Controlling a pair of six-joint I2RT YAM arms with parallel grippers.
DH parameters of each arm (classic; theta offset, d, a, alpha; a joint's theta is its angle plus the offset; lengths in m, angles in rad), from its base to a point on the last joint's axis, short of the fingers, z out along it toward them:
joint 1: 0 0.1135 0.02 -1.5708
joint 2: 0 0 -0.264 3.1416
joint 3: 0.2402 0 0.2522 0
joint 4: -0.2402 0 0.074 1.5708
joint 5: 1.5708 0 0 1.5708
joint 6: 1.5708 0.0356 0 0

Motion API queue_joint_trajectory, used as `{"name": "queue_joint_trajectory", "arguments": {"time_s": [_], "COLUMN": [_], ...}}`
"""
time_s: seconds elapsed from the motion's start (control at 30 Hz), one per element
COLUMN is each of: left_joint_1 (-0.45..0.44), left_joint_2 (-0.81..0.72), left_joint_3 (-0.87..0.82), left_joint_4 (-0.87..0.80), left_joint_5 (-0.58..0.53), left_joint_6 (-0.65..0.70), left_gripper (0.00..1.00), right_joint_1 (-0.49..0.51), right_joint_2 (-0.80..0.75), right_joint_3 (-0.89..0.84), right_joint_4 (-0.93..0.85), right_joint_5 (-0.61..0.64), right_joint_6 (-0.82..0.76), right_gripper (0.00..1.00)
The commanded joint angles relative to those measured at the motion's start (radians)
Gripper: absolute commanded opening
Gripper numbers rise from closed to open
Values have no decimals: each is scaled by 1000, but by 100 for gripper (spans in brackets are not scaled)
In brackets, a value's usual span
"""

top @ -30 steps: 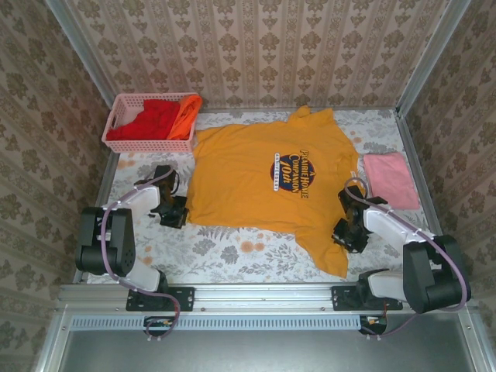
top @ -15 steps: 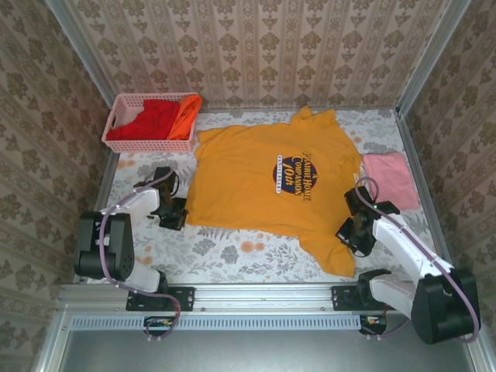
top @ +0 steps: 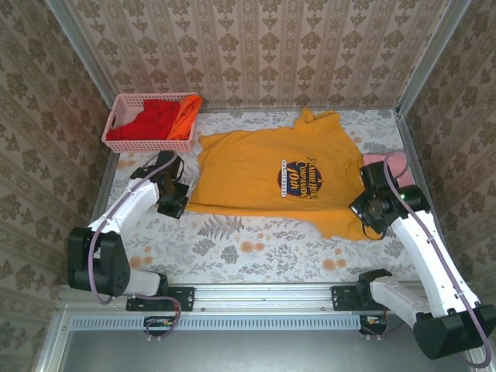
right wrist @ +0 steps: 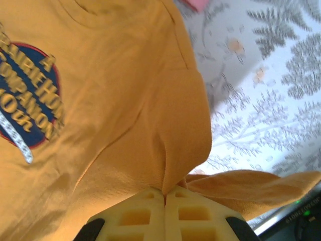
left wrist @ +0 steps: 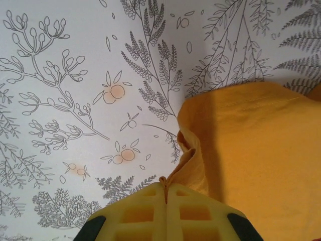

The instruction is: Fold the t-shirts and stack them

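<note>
Table [top: 248,248] under a flowered sheet, with the yellow shirt [top: 256,167] spread over its middle, chest side up, collar toward the right. Dark logo [top: 308,177] slanted, right of the shirt's middle.

Left claw [top: 175,203] at the near left corner of the yellow shirt, pressed together on the cloth. From the left wrist: both yellow fingertips [left wrist: 145,213] meeting flat, a small pinch of the hem caught in the seam between them, the edge bunched into a ridge just past the tips, bare flowered sheet to the left.

Right claw [top: 370,213] at the near right corner, likewise clamped on the yellow shirt. From the right wrist: tips closed on a raised fold, cloth pulled up into a crease running away from them, a loose flap hanging off to the right, logo at the left edge of that view.

Pink shirt [top: 391,164] folded flat at the right side of the table, just beside the yellow shirt's collar, partly hidden behind the right arm.

Basket [top: 115,138] of pink plastic in the far left corner, well apart from both claws. Red shirt [top: 155,118] heaped inside, orange shirt [top: 186,115] draped over its right end.
</note>
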State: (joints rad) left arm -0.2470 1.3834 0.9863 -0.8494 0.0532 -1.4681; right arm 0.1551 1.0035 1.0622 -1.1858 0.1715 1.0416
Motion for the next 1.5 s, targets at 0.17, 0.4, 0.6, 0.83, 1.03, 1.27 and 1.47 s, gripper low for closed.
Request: {"name": "queue_joint_trajectory", "arguments": {"time_s": [0.17, 0.4, 0.6, 0.83, 1.03, 1.27, 1.47], "left_joint_1": [7, 5, 5, 10, 23, 40, 52], "left_joint_2": [156, 301, 413, 503, 586, 670, 692], "left_joint_3": [235, 399, 499, 592, 697, 779, 778], "left_joint_4": [-119, -99, -94, -97, -106, -129, -132], "left_joint_5": [-39, -43, -23, -21, -11, 13, 24], "left_joint_6": [114, 165, 192, 200, 220, 236, 238], "left_gripper": [0, 0, 0, 0, 0, 0, 0], "right_joint_1": [-8, -55, -110, -125, -132, -149, -149], "right_joint_2": [228, 337, 449, 586, 644, 725, 816], "right_joint_3": [213, 229, 269, 333, 361, 390, 479], "right_joint_4": [42, 140, 206, 245, 248, 285, 264], "right_joint_5": [106, 96, 67, 38, 61, 60, 63], "right_joint_6": [-106, -148, -195, -224, -229, -238, -267], "right_gripper": [0, 0, 0, 0, 0, 0, 0]}}
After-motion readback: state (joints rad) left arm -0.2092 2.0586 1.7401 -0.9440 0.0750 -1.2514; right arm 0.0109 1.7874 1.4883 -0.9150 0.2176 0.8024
